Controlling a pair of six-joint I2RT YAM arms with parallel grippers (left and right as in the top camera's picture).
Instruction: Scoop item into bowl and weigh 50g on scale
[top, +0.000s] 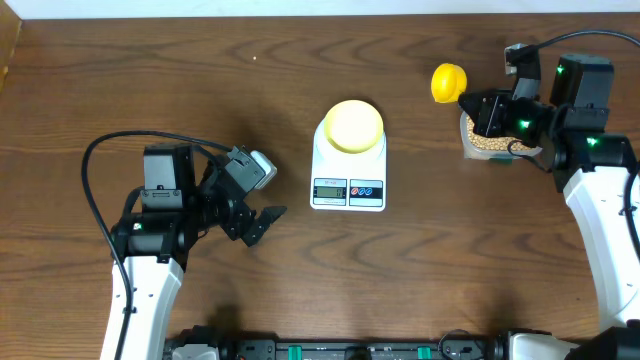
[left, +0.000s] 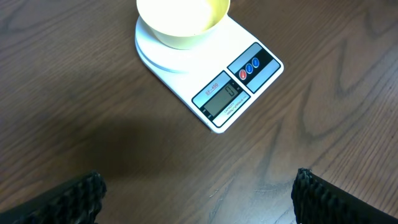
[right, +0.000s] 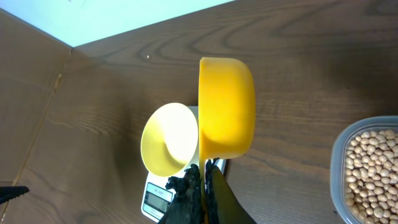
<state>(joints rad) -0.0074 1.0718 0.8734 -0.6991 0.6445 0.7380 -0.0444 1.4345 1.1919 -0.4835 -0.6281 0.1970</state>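
The pale yellow bowl (top: 352, 126) stands empty on the white scale (top: 348, 188) at mid-table; both also show in the left wrist view, bowl (left: 182, 18) and scale (left: 211, 74). My right gripper (top: 472, 100) is shut on the handle of a bright yellow scoop (top: 448, 82), held in the air to the right of the scale. In the right wrist view the scoop (right: 227, 107) hangs on its side above the right gripper (right: 204, 186). The item, tan beans (right: 373, 168), fills a clear tub (top: 490, 142). My left gripper (top: 262, 224) stands open and empty left of the scale.
The clear tub sits under my right arm at the far right of the wooden table (top: 150, 80). A black cable (top: 100, 150) loops round the left arm. The table's pale back edge (right: 124, 25) runs behind the scale.
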